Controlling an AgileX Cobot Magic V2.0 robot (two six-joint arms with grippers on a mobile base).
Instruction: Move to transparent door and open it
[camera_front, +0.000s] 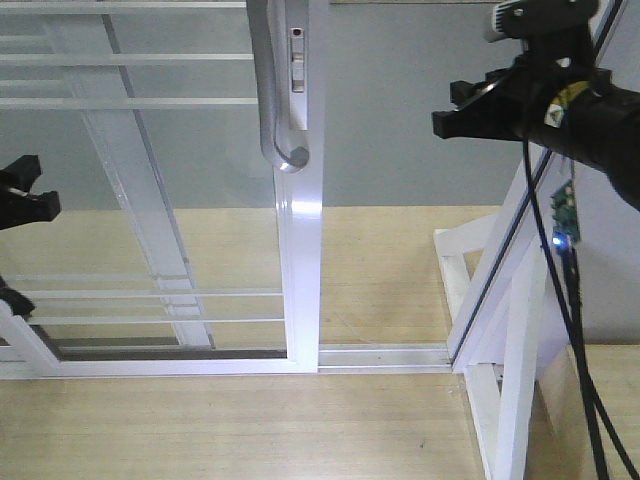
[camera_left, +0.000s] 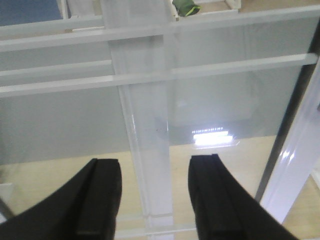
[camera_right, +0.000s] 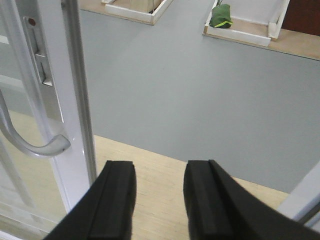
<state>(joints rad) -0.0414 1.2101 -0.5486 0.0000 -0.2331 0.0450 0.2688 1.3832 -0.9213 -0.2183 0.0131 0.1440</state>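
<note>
Grey floor behind transparent door; left end effector and right end effector gape, empty.

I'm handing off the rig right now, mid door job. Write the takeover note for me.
Left pincer: open, empty, facing the glass of the transparent door.
Right pincer: open, empty, to the right of the door's grey handle, not touching it.
Done: rig is at the door; a gap shows between the handle stile and the white side frame.
Left: probably grip the handle and slide the door wider.
</note>
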